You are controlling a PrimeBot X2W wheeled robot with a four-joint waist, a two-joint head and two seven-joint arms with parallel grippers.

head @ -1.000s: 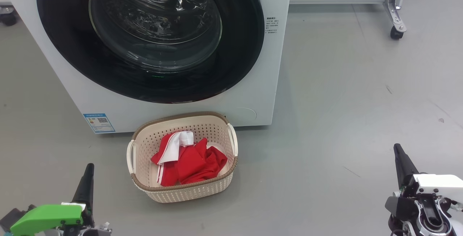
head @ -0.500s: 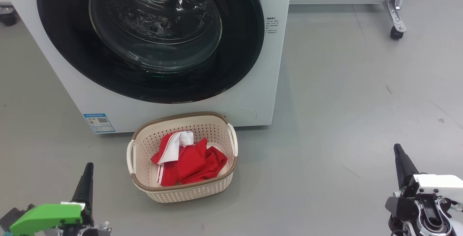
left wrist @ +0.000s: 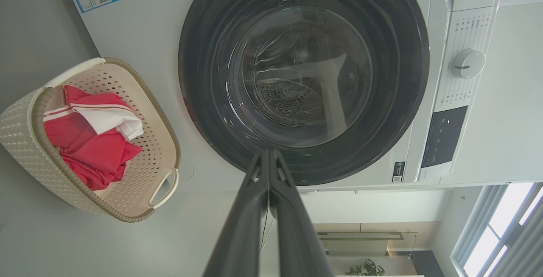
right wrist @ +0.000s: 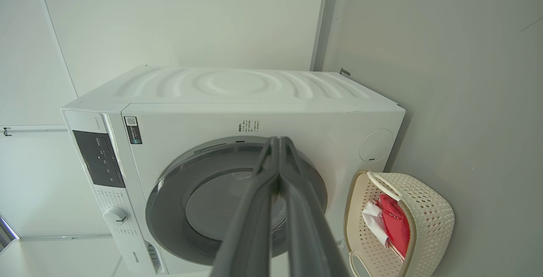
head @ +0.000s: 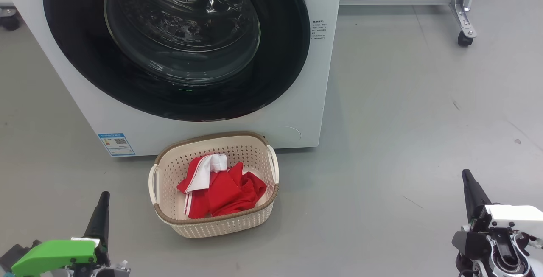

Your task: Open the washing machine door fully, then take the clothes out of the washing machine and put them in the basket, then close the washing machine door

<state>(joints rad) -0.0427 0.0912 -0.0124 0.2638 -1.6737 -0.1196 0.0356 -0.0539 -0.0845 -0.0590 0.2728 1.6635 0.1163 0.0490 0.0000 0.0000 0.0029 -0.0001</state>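
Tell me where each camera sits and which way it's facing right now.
Head view: on the head, looking down at the washing machine door, basket and floor; left pincer, right pincer in bottom corners.
Left wrist view: on the left wrist, rolled sideways, facing the door; own shut fingers.
Right wrist view: on the right wrist, rolled oppositely, facing the washing machine obliquely; own shut fingers.
Shared: both wrist views show the basket holding clothes.

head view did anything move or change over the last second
Nothing visibly changed. The washing machine door is shut as before, the clothes lie in the basket, and the left gripper and right gripper stay low with jaws shut.
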